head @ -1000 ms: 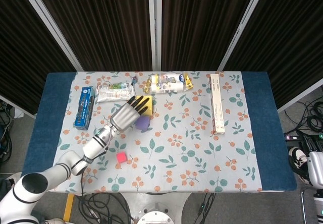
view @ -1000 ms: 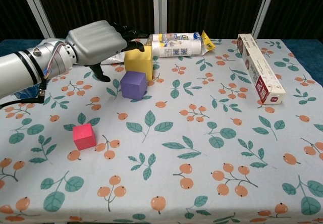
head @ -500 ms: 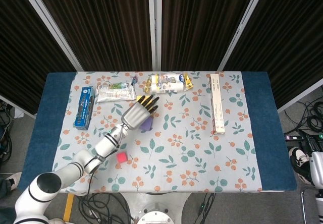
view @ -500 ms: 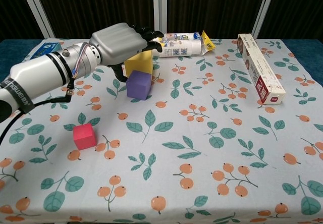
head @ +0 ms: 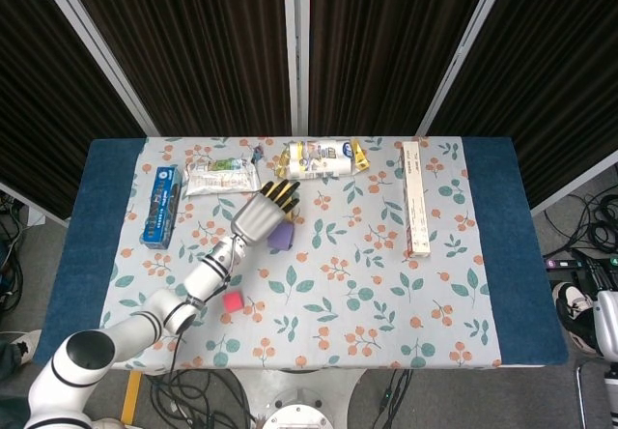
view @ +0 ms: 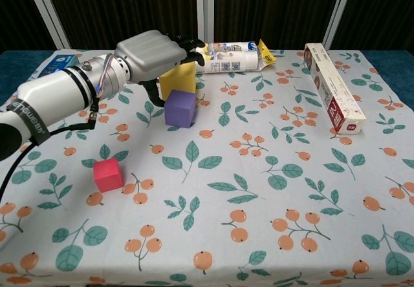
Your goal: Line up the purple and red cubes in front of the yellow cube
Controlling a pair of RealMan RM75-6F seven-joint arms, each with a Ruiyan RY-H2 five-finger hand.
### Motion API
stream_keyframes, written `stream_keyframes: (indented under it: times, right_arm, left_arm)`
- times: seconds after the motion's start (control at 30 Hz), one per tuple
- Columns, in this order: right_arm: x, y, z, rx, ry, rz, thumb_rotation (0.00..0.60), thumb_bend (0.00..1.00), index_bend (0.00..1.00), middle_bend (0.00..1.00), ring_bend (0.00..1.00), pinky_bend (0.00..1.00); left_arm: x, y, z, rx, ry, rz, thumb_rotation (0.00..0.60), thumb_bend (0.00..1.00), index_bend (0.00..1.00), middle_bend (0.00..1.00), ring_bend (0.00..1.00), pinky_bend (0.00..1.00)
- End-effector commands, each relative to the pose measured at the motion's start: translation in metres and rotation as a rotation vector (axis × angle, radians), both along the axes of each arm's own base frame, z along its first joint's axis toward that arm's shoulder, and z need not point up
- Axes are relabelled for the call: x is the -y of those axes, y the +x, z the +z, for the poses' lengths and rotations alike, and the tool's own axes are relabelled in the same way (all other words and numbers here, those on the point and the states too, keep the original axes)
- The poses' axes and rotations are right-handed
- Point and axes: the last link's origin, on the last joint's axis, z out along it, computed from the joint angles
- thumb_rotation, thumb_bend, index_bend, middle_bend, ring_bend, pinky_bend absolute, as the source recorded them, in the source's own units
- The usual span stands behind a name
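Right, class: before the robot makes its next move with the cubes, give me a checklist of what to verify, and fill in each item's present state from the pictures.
1. Purple cube sits just in front of the yellow cube: ok.
2. Red cube is in line with them: not ok; it lies apart, nearer the robot and off to the left.
3. Left hand is free of any cube: cannot tell; it is over the yellow cube and its underside is hidden.
4. Red cube is unobstructed for a grasp: ok.
5. Right hand ready: cannot tell; neither view shows it fully.

Yellow cube [view: 179,79], purple cube [view: 180,108], red cube [view: 107,174].
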Motion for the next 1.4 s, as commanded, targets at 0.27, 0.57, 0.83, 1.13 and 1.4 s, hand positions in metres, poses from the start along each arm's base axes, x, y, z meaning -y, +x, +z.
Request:
stream_keyframes:
  times: [0.27,0.57,0.83,1.13,1.4]
  right_arm:
    - [-0.001,0.0,0.0,0.001,0.001,0.004,0.6,0.29,0.1,0.16,0.13,0.24]
    - [-0.003,0.0,0.0,0.001,-0.002,0.001,0.6,0.29,0.1,0.16,0.13,0.24]
    - [-0.005,-0.003,0.002,0.004,-0.007,-0.009,0.6,0.29,0.1,0.15,0.13,0.24]
    - [-0.005,-0.006,0.002,0.006,-0.006,-0.017,0.6,0.29,0.1,0.15,0.13,0.24]
    - [-0.006,-0.007,0.002,0.006,-0.004,-0.02,0.6,0.29,0.1,0.15,0.13,0.24]
  left_arm:
    - [0.016,0.011,0.02,0.072,-0.015,-0.017,0.6,0.06,0.22,0.1,0.08,0.2]
    - [0.045,0.039,0.008,0.058,-0.108,-0.087,0.6,0.06,0.22,0.1,0.08,0.2]
    - [0.039,0.043,-0.013,0.04,-0.112,-0.062,0.6,0.06,0.22,0.1,0.08,0.2]
    - [0.026,0.037,-0.024,0.001,-0.076,-0.073,0.6,0.06,0.22,0.1,0.08,0.2]
    - [0.016,0.03,-0.025,-0.035,-0.045,-0.081,0.6,0.06,0.22,0.1,0.08,0.2]
